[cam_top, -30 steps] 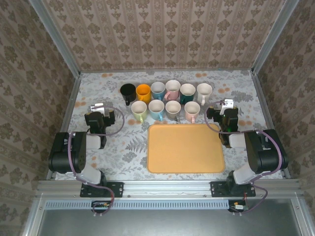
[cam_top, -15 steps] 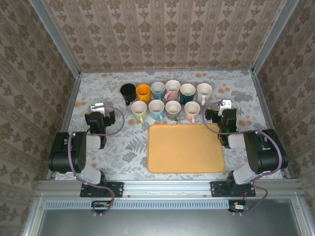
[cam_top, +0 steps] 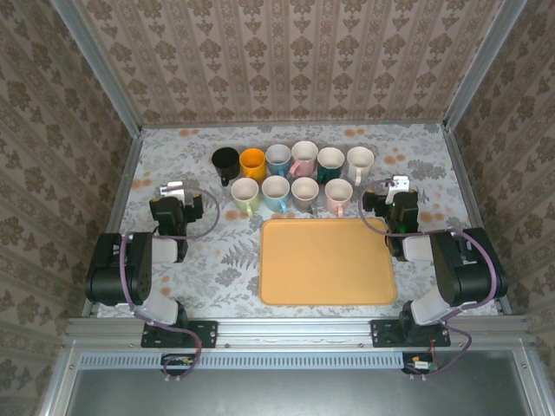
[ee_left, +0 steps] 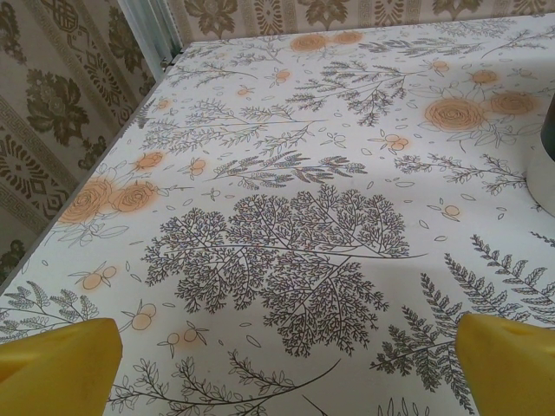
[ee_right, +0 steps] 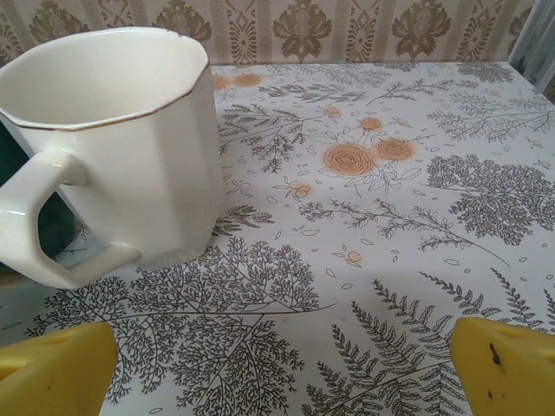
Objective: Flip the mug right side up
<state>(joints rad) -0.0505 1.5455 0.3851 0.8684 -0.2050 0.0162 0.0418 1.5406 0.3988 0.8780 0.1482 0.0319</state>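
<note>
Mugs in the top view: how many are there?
10. Back row, left to right: black, orange, blue, pink, teal, white. Front row, beyond the tray: green, light blue, cream, pale pink. None seems hidden.

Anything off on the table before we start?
Nothing spilled or askew: the mugs stand in two tidy rows behind the tray. One oddity: none looks clearly upside down, and the white mug by the right fingers is upright.
</note>
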